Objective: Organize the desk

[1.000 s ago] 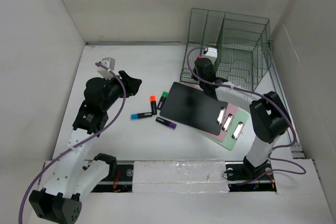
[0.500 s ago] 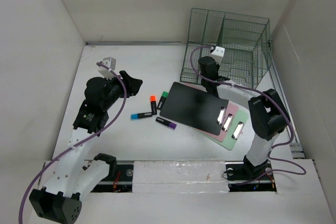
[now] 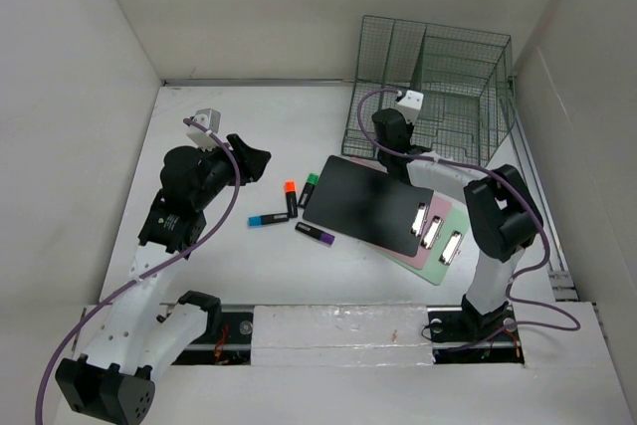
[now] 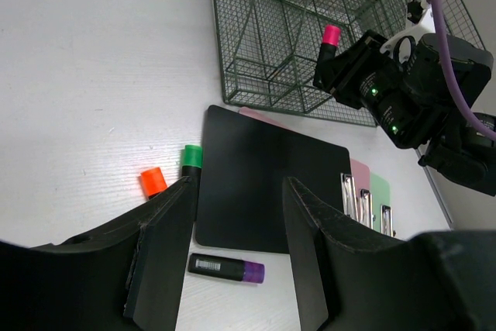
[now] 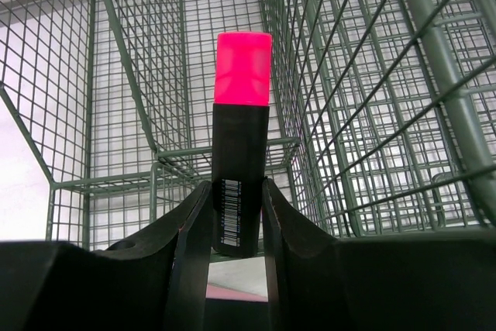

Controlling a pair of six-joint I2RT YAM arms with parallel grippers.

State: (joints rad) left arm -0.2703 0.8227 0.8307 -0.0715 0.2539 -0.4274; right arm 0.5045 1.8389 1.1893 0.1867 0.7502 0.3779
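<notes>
On the white desk (image 3: 249, 126) lie several markers: orange-capped (image 3: 291, 197), green-capped (image 3: 310, 188), blue (image 3: 267, 219) and purple-capped (image 3: 316, 234). A black clipboard (image 3: 363, 203) lies on a pink one (image 3: 426, 246) and a green one (image 3: 450, 251). My right gripper (image 5: 236, 215) is shut on a black marker with a pink cap (image 5: 242, 141), held upright at the front of the green wire rack (image 3: 430, 90); the marker also shows in the left wrist view (image 4: 329, 43). My left gripper (image 4: 236, 249) is open and empty above the desk, left of the markers.
White walls close in the desk on the left, back and right. The wire rack (image 5: 139, 75) has several upright compartments. The right arm's cable (image 3: 438, 161) loops over the clipboards.
My right gripper has moved right along the rack's front with the pink-capped marker. The left arm has not moved.
</notes>
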